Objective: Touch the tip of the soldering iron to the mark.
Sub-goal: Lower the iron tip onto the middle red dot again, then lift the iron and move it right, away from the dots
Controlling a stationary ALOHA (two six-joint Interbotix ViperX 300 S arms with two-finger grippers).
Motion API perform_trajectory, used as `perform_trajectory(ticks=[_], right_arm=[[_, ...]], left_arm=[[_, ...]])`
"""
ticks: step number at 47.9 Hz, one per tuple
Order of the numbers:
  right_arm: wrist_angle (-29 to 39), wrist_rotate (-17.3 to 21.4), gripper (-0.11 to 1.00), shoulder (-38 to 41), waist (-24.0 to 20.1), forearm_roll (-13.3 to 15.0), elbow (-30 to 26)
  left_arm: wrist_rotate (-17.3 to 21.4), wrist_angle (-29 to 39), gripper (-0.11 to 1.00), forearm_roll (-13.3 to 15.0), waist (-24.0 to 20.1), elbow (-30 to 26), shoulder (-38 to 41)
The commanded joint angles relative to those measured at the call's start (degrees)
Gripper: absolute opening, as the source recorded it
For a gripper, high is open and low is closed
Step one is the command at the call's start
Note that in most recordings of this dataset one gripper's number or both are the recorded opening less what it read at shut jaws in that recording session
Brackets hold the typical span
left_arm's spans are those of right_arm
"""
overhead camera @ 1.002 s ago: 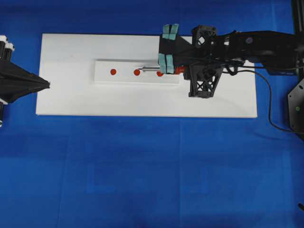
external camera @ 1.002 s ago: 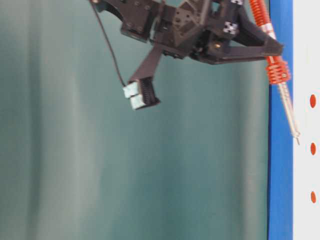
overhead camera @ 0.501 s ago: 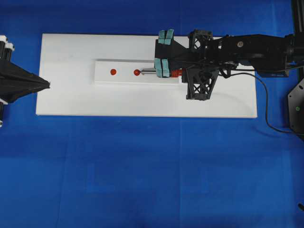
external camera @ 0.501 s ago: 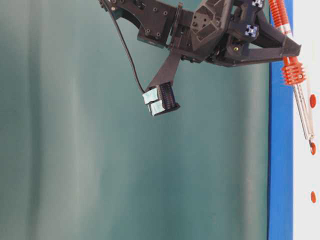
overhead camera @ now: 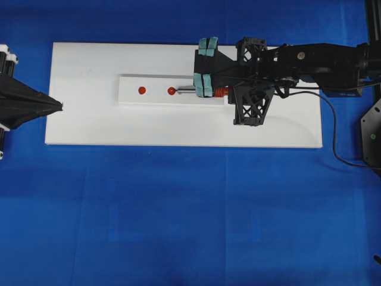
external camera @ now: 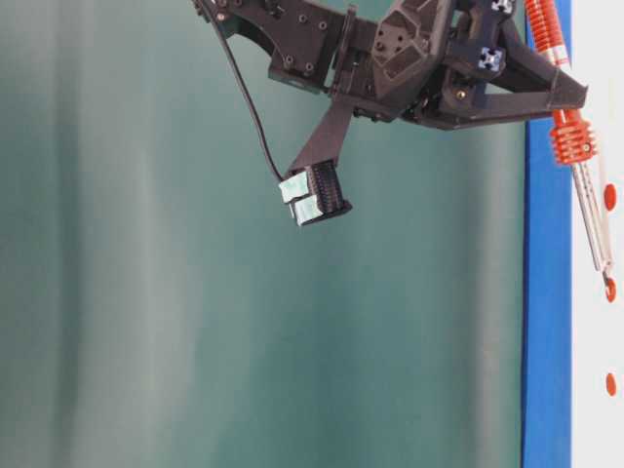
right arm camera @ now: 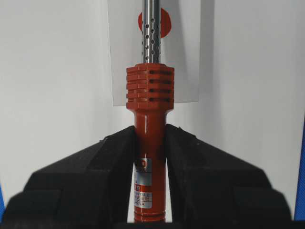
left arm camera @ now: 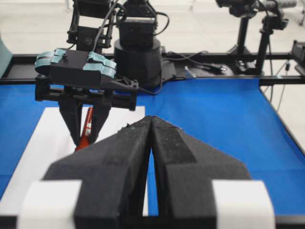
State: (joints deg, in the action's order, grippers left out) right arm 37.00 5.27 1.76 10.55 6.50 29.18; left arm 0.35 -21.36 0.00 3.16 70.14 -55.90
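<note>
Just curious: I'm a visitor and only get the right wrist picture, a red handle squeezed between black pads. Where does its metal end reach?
Observer: From overhead, the soldering iron points left, with its tip on the middle red mark.
Visitor: Is it really touching?
Observer: In the table-level view the shaft slants towards the surface and the tip appears to meet that mark.
Visitor: And the other arm?
Observer: The left pincer sits shut at the left edge of the white board, holding nothing.

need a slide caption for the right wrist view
Right hand shut on the soldering iron, its shaft running over a red mark on the white strip.
</note>
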Motion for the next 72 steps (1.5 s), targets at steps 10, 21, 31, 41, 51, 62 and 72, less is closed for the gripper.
perform_trajectory(ticks=[10, 21, 31, 41, 51, 62, 72], right_arm=[[0.4, 0.0, 0.06, -0.8, -0.1, -0.2, -1.3], [0.4, 0.0, 0.06, -0.8, -0.1, -0.2, -1.3], [0.4, -0.1, 0.06, -0.8, -0.1, -0.2, -1.4], [0.4, -0.1, 0.06, -1.0, 0.0, -0.2, -1.7], [2.0, -0.2, 0.06, -4.2, -0.1, 0.3, -2.5], [7.9, -0.3, 0.06, -9.6, -0.1, 1.0, -5.3], [12.2, -0.3, 0.06, -12.6, -0.1, 3.6, -7.4]], left_arm=[[0.0, -0.6, 0.00, -0.2, 0.2, -0.6, 0.4], [0.0, -0.6, 0.00, -0.2, 0.2, -0.6, 0.4], [0.0, -0.6, 0.00, -0.2, 0.2, -0.6, 0.4], [0.0, -0.6, 0.00, -0.2, 0.2, -0.6, 0.4], [-0.1, -0.6, 0.00, -0.2, 0.2, -0.6, 0.4], [0.0, -0.6, 0.00, -0.1, 0.2, -0.7, 0.3], [0.0, -0.6, 0.00, -0.1, 0.2, -0.6, 0.2]])
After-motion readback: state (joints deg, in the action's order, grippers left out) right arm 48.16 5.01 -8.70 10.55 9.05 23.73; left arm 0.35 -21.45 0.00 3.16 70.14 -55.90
